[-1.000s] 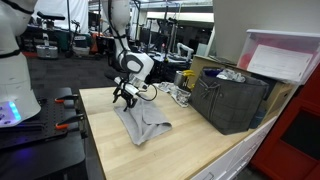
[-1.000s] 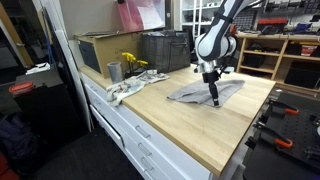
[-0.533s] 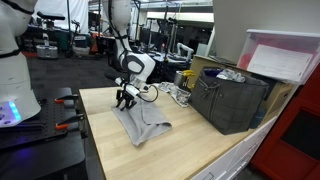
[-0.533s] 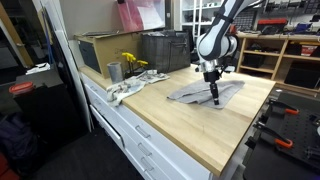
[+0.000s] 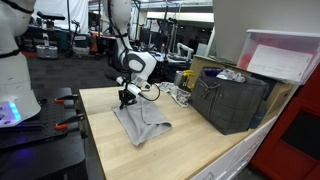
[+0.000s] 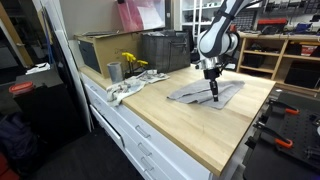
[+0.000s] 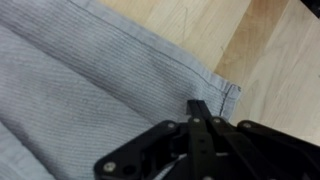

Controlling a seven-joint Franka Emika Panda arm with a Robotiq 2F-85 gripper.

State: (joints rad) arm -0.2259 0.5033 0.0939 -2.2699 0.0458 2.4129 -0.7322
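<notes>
In an exterior view the gripper [image 5: 124, 98] stood left of centre, clenched on the upper left corner of the grey cloth [image 5: 143, 122]. The cloth spread from it toward the lower right on the wooden table [image 5: 200, 150]. Only the wrist view showed the closed fingertips [image 7: 200, 108] pinching the fabric just inside its hem [image 7: 215, 82].

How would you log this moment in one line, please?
claw: shut on grey cloth | grip: near its edge | cloth: on wooden table

Cloth [image 5: 145, 126] on table [image 5: 200, 148], hand [image 5: 124, 101] on cloth, crate [image 5: 232, 100] beside.
</notes>
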